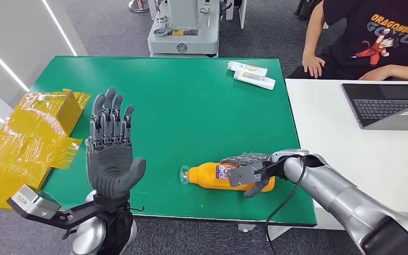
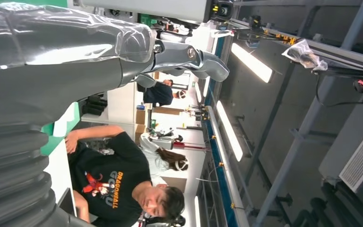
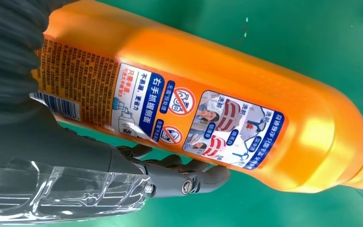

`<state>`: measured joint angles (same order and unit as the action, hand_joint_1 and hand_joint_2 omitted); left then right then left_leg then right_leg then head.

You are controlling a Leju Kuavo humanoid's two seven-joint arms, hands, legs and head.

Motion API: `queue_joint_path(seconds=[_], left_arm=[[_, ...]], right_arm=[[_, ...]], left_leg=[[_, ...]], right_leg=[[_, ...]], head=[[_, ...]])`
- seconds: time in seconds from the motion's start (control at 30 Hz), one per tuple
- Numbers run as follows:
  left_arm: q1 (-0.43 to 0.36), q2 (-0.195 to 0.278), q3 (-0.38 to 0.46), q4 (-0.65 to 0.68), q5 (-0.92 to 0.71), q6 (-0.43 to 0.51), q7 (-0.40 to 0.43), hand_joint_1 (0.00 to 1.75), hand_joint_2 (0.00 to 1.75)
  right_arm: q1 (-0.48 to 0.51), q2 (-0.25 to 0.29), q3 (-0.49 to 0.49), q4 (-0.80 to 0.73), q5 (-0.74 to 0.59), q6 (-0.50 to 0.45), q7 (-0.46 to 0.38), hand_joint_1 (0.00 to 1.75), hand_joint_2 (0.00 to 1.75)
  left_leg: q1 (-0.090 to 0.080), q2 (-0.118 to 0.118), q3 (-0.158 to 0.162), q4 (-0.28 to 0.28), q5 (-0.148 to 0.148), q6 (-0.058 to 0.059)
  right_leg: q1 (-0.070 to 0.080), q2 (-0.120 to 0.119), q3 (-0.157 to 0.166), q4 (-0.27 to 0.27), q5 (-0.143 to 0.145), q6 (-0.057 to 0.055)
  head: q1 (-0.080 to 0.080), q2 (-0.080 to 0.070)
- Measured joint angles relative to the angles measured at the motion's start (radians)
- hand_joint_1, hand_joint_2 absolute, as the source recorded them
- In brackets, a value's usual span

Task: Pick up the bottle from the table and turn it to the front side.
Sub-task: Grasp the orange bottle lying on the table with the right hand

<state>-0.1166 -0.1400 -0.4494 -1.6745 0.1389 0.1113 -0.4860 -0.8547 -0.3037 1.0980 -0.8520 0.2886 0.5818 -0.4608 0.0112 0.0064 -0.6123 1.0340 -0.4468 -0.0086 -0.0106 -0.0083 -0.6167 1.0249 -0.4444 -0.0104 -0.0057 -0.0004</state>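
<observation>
An orange bottle (image 1: 207, 174) lies on its side near the front edge of the green table (image 1: 180, 106), its clear cap pointing left. My right hand (image 1: 247, 172) grips its body, fingers over the far side and thumb on the near side. Up close, the bottle (image 3: 246, 85) shows a printed label with small pictures and a barcode facing the camera, and the fingers of my right hand (image 3: 184, 182) lie along its side. My left hand (image 1: 110, 154) is raised above the table's front left, palm open and fingers apart, holding nothing. From its own wrist, my left hand (image 2: 52, 61) shows against the room.
Two white tubes (image 1: 251, 74) lie at the table's far right corner. A yellow wrapped box (image 1: 26, 133) sits on the table's left end. A white desk with a laptop (image 1: 388, 103) adjoins on the right, where a person in a black T-shirt (image 1: 372, 37) sits. A grey machine (image 1: 183, 26) stands behind.
</observation>
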Motion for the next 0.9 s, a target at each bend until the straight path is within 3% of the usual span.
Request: queue_joint_path(seconds=[0.03,0.17,0.37,0.77,0.9], left_arm=[[-0.001,0.000,0.000,0.002,0.001,0.000,0.000,0.00,1.75],[-0.001,0.000,0.000,0.009,0.005,0.001,0.000,0.00,1.75],[-0.003,-0.002,0.003,0.015,0.010,0.000,0.000,0.00,1.75],[-0.005,-0.004,0.008,0.039,0.016,-0.009,-0.002,0.00,1.75],[-0.004,-0.004,0.010,0.044,0.015,-0.009,-0.009,0.00,1.75]], right_arm=[[-0.001,0.000,0.003,0.003,0.000,-0.002,0.000,0.00,1.75],[-0.004,0.000,0.013,0.021,0.001,-0.027,-0.007,1.43,1.75],[-0.007,0.000,0.025,0.045,-0.008,-0.068,-0.025,1.66,1.75],[0.000,-0.001,0.025,0.067,-0.022,-0.114,-0.034,1.75,1.75],[0.019,-0.001,0.010,0.065,-0.020,-0.198,-0.036,1.75,1.75]], left_leg=[[0.000,0.000,0.000,0.000,0.000,0.000],[0.000,0.000,0.000,0.000,0.000,0.000],[0.000,0.000,0.000,0.000,0.000,0.000],[0.000,0.000,0.000,0.000,0.000,0.000],[0.000,0.000,0.000,0.000,0.000,0.000]], right_leg=[[0.000,0.000,0.000,0.000,0.000,0.000],[0.000,0.000,0.000,0.000,0.000,0.000],[0.000,0.000,0.000,0.000,0.000,0.000],[0.000,0.000,0.000,0.000,0.000,0.000],[0.000,0.000,0.000,0.000,0.000,0.000]], head=[[0.000,0.000],[0.000,0.000],[0.000,0.000],[0.000,0.000],[0.000,0.000]])
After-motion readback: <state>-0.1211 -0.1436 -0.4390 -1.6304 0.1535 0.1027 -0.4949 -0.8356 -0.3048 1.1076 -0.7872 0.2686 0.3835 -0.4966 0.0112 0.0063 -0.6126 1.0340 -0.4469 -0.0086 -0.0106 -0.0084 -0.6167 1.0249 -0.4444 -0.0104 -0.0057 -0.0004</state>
